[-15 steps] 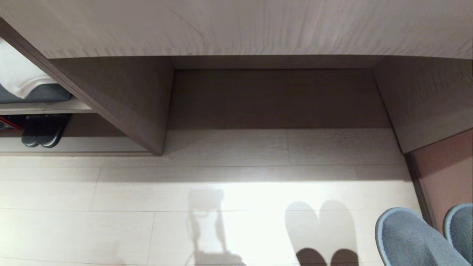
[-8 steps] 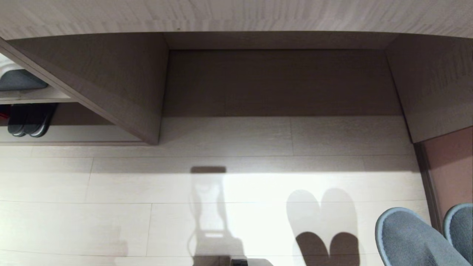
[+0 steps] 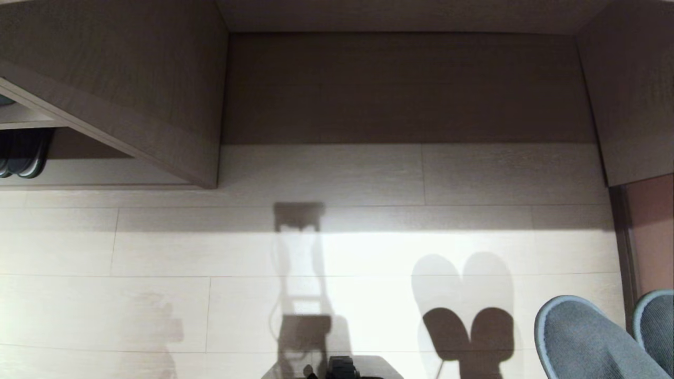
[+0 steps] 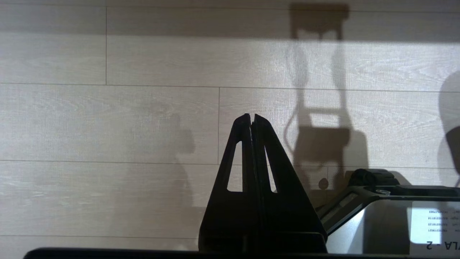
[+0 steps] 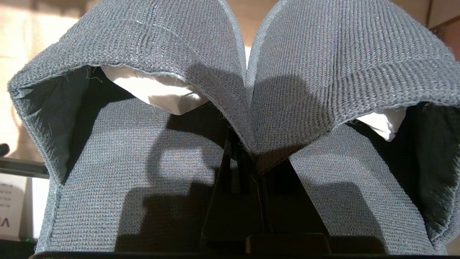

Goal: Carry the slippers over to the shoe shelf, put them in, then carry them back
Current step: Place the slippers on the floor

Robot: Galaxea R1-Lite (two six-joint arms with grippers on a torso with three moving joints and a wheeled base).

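I face the shoe shelf [image 3: 405,89], its wide open bay straight ahead across the pale floor [image 3: 158,252], with an upright divider [image 3: 158,142] to the left. Beyond that divider another dark pair [image 3: 21,158] sits in the far left bay. The slippers [image 5: 230,72] hang side by side in my right gripper [image 5: 248,158], whose jaws are clenched on the inner edges of both toe bands where they meet; their toes point forward toward the shelf, showing at the floor's near right corner in the head view. My left gripper [image 4: 251,117] hovers over bare floor, jaws pressed together and empty. I judge the carry needs a forward, slightly leftward reach.
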